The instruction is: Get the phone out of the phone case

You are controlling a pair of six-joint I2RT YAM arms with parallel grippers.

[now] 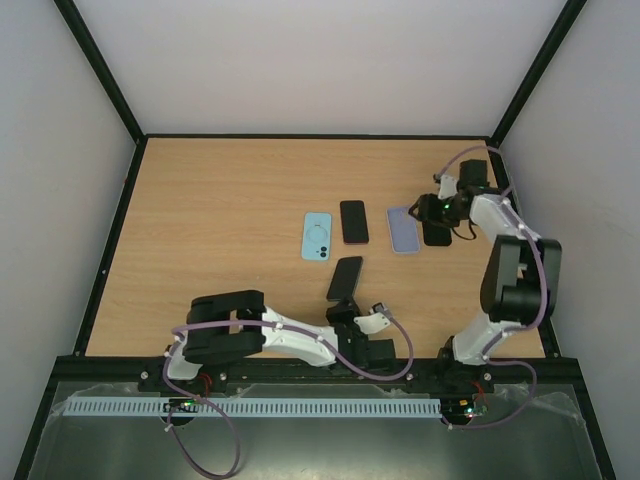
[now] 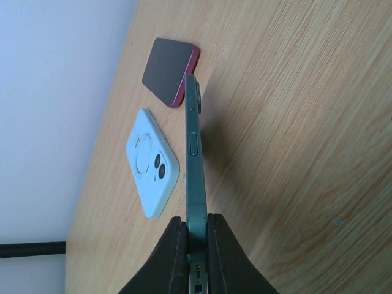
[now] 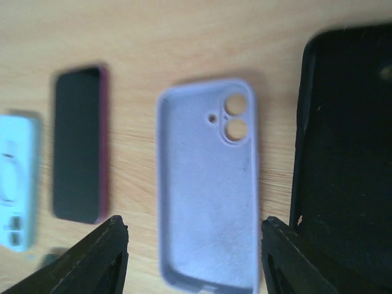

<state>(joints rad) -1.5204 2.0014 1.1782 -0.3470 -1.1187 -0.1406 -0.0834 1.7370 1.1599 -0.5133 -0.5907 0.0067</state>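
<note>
**Near edge.** Your left gripper (image 2: pixel 196 245) is clamped tight on the bottom end of the slim dark-green phone (image 2: pixel 195 165). It holds the phone edge-on and tilted above the wood-grain tabletop (image 2: pixel 306 122), outside every case. The left arm lies folded low along the table's near edge.

**Middle.** The pale-blue rounded case (image 1: pixel 317 236) lies flat, back up, with a ring mark and two lens openings. You cannot tell whether it holds a phone. Just beside it lies the flat dark phone with a red rim (image 1: pixel 353 221), screen up and uncased.

**Far right.** The lilac soft-lined case (image 3: pixel 208 196) lies hollow side up and is empty, its two camera holes showing wood. Beside it, the black matte case (image 3: pixel 346 153) is also open side up and empty. Your right gripper (image 3: pixel 195 233) hangs over these cases with its jaws spread apart, holding nothing. The right arm is bent high at the elbow, with the wrist turned down.
</note>
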